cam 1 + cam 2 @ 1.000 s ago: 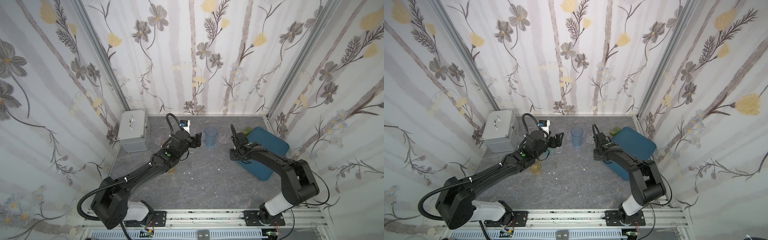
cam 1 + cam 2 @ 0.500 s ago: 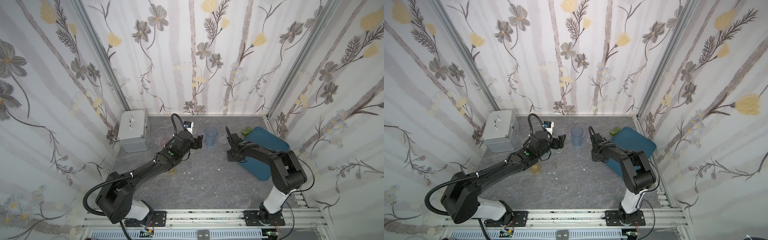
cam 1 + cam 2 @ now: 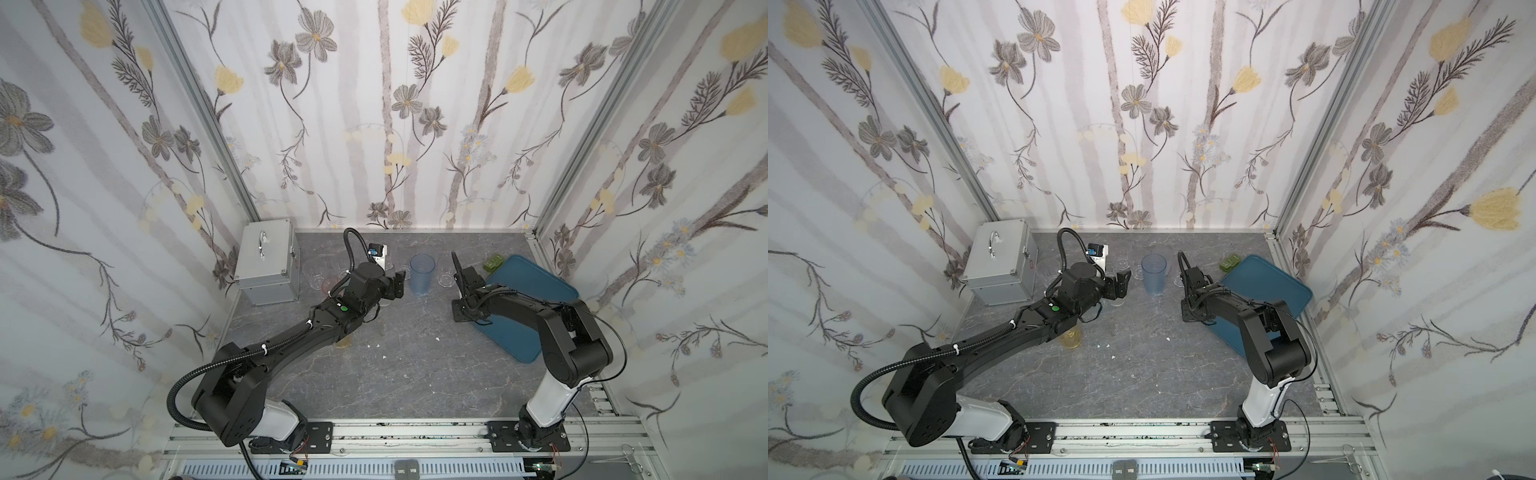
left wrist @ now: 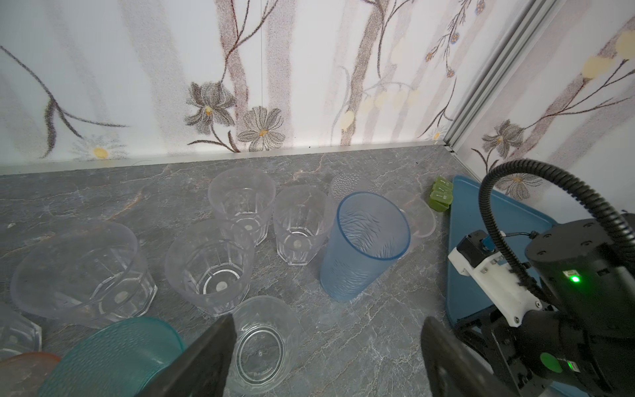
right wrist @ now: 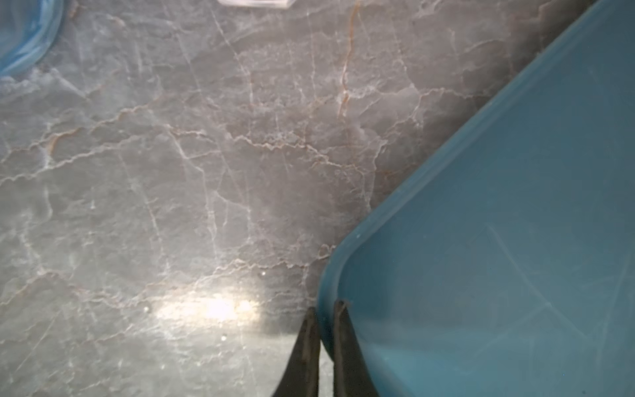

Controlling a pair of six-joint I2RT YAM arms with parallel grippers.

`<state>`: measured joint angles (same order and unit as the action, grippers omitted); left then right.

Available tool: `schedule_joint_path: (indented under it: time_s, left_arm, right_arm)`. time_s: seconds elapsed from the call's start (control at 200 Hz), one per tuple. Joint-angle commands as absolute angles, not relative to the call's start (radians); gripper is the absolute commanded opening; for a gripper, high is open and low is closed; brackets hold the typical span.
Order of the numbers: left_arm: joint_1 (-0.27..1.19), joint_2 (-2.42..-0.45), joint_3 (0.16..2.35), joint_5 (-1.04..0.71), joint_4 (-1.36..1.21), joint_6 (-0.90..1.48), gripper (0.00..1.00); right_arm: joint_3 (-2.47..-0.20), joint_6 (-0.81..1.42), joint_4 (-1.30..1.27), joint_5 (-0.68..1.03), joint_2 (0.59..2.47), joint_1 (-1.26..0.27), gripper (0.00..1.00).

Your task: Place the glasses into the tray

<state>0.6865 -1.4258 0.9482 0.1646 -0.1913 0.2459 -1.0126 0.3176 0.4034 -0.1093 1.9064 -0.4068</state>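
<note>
With the rim of the tray (image 5: 488, 118) clamped in the right pincer (image 5: 325, 306), the blue glass (image 3: 422, 275) is faced at 12 o'clock by the gaping, empty left pincer (image 3: 397, 284).

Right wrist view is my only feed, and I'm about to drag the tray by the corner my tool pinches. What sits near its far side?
Observer: A small green object lies on the table, right beside the far corner of the tray.
Operator: And the other arm?
Observer: The left tool is open, facing the upright blue glass.
</note>
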Motion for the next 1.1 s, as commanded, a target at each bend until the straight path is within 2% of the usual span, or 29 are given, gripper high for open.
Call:
schedule_joint_path:
  time_s: [0.0, 0.355, 0.67, 0.959, 1.029, 1.094]
  left_arm:
    - [0.686, -1.427, 0.946, 0.177, -0.218, 0.249, 0.87]
    - [0.686, -1.43, 0.95, 0.18, -0.218, 0.248, 0.87]
    - [0.686, -1.424, 0.942, 0.187, -0.218, 0.247, 0.87]
    - [0.686, -1.414, 0.937, 0.195, -0.217, 0.243, 0.87]
    - [0.687, -1.406, 0.934, 0.206, -0.216, 0.237, 0.88]
    - [0.686, -1.393, 0.929, 0.221, -0.215, 0.231, 0.88]
  right_arm:
    - [-0.989, 0.394, 0.435, -0.02, 1.887, -0.412, 0.07]
    - [-0.943, 0.592, 0.33, 0.154, 1.861, -0.482, 0.03]
    - [-0.928, 0.877, 0.101, 0.214, 1.871, -0.543, 0.0]
    - [-0.948, 1.137, -0.119, 0.183, 1.916, -0.609, 0.0]
    - [-0.965, 1.114, -0.128, 0.183, 1.912, -0.618, 0.01]
    - [-1.02, 0.996, 0.007, 0.138, 1.895, -0.626, 0.06]
